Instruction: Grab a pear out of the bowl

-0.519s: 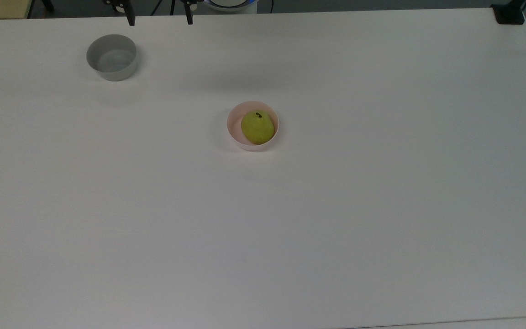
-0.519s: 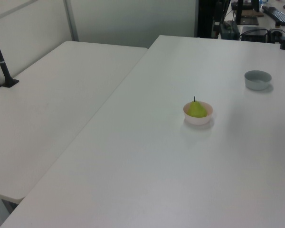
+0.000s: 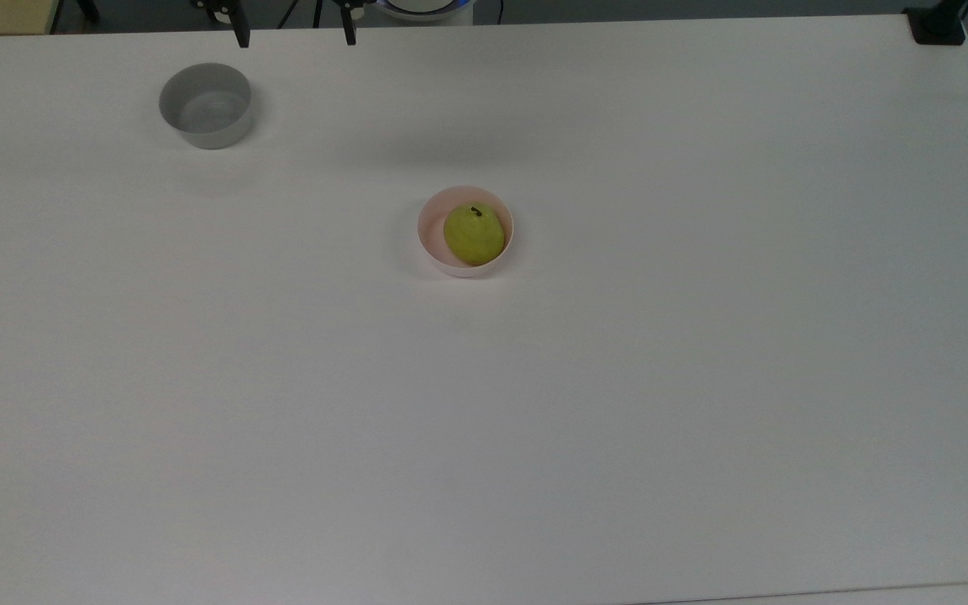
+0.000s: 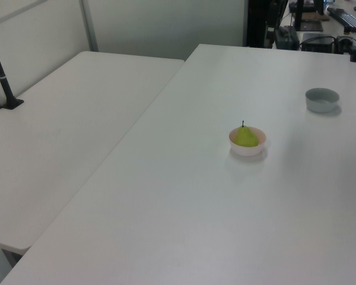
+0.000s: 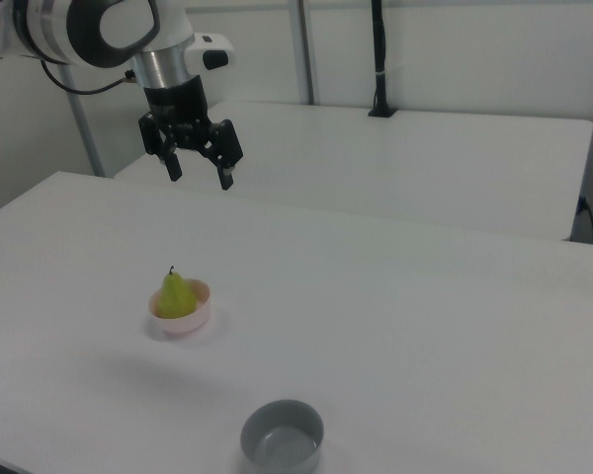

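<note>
yellow-green pear (image 5: pixel 176 294) sits in the pink bowl (image 5: pixel 191 321) (stem up), the gripper (image 5: pixel 200 179) hanging high above, fingers spread, holding nothing.

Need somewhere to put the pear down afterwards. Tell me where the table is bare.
The table is bare nearly everywhere: all of the top view's right and lower parts, and the stretch between the pink bowl holding the pear and the grey bowl. Nowhere is crowded.
</note>
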You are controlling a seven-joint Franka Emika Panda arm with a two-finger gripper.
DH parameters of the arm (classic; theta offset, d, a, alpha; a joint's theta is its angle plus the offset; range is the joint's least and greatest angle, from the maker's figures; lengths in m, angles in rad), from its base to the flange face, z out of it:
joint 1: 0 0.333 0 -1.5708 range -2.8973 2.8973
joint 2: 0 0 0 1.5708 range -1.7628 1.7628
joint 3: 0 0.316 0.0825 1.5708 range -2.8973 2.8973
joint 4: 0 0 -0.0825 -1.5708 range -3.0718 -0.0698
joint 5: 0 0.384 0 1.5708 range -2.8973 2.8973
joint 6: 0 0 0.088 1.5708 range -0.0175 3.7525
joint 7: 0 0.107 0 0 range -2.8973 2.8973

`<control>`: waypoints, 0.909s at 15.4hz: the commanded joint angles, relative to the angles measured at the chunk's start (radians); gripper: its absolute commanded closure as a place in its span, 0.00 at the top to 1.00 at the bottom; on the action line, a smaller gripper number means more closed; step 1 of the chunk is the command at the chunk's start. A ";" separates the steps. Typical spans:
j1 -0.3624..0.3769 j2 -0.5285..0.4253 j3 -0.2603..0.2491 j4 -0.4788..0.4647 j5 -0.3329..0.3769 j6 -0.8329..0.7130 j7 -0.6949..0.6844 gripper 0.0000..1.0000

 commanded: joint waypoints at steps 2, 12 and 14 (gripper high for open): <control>0.010 -0.006 -0.004 -0.006 0.005 0.007 -0.009 1.00; 0.010 -0.003 -0.001 -0.039 0.004 -0.010 -0.262 1.00; 0.010 0.000 0.016 -0.049 0.004 -0.010 -0.339 1.00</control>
